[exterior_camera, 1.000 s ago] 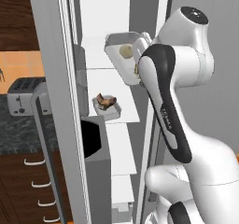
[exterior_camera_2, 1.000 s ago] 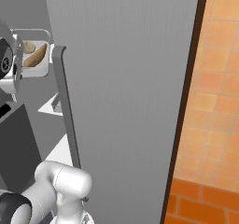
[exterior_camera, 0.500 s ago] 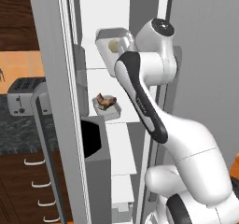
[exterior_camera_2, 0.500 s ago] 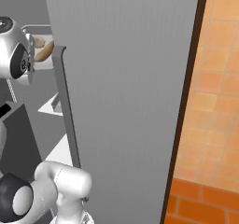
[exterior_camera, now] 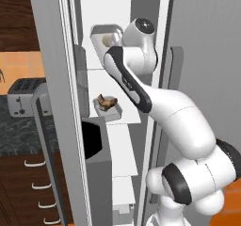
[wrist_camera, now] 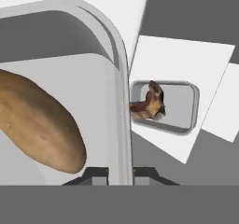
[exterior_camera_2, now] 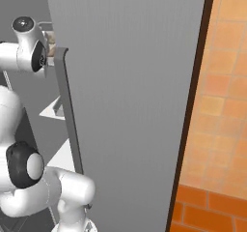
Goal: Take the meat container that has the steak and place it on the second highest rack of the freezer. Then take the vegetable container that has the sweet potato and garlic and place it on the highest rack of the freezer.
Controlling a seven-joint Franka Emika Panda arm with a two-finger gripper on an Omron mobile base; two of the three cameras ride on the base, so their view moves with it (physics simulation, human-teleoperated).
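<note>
My gripper point(wrist_camera: 120, 171) is pinched on the rim of the vegetable container point(wrist_camera: 84, 69), fingers either side of its thin wall. The sweet potato point(wrist_camera: 39, 122) lies loose inside, just beside that wall — I'd judge the load lopsided, and a rigid, slick tray held by one edge will want to tip, so I keep it level. The tray point(exterior_camera: 106, 36) hangs up inside the freezer point(exterior_camera: 117, 13) at the highest rack. Below, the steak point(exterior_camera: 106, 102) sits in its container point(exterior_camera: 109, 111) on the second highest rack point(exterior_camera: 123, 117).
</note>
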